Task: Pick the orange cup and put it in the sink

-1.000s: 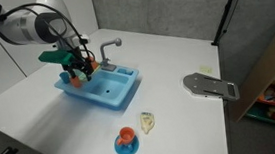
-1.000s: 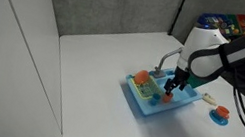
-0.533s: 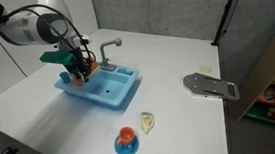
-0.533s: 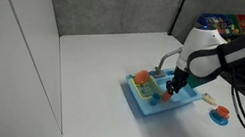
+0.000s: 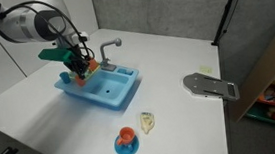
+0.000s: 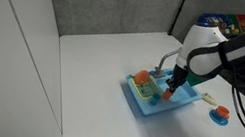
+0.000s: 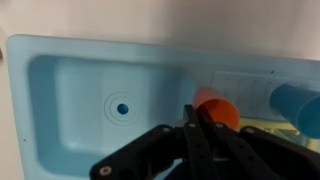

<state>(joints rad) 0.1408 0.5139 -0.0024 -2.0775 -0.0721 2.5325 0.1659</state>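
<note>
Jaws nearly closed, pinching orange cup [image 7: 215, 108] over sink [image 7: 60, 52], beside basin.

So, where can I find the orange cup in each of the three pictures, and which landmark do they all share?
In an exterior view: the orange cup is at upper left, at the gripper, above the sink's left end.
In an exterior view: right of centre, above the sink.
Wrist view: right of centre, between the dark fingers.
Shared landmark: the light blue sink.
</note>
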